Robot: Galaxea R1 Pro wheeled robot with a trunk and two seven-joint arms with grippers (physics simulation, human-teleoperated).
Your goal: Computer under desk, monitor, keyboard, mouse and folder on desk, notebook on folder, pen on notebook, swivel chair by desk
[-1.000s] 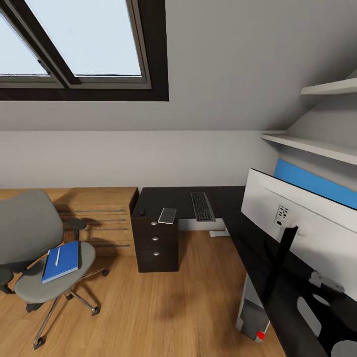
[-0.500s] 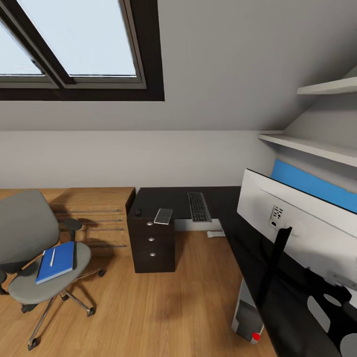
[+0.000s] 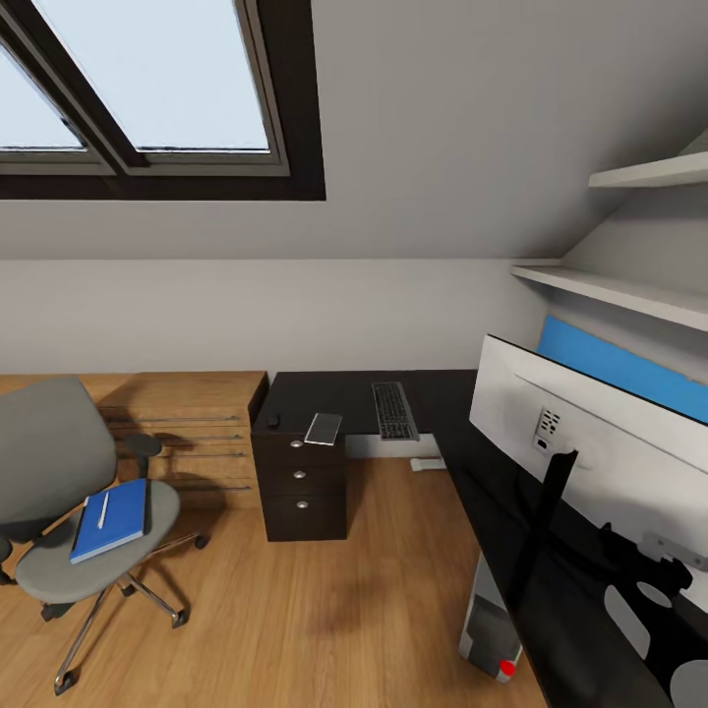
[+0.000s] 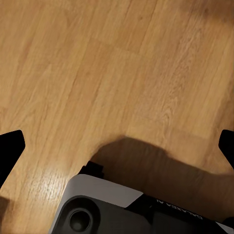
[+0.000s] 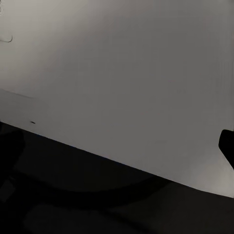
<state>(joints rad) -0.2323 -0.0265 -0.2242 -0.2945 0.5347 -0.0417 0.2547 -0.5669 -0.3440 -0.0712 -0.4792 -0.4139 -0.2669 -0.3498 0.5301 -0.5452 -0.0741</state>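
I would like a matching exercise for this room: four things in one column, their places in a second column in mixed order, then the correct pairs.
Things:
1. bright blue flat folder
2. slim dark grey keyboard
3. short white pen
4. grey tower computer

Places:
A. on the floor under the glossy black desk
B. on the folder
C. on the grey swivel chair seat
D. on the desk

Pairs: 1-C, 2-D, 3-B, 4-A
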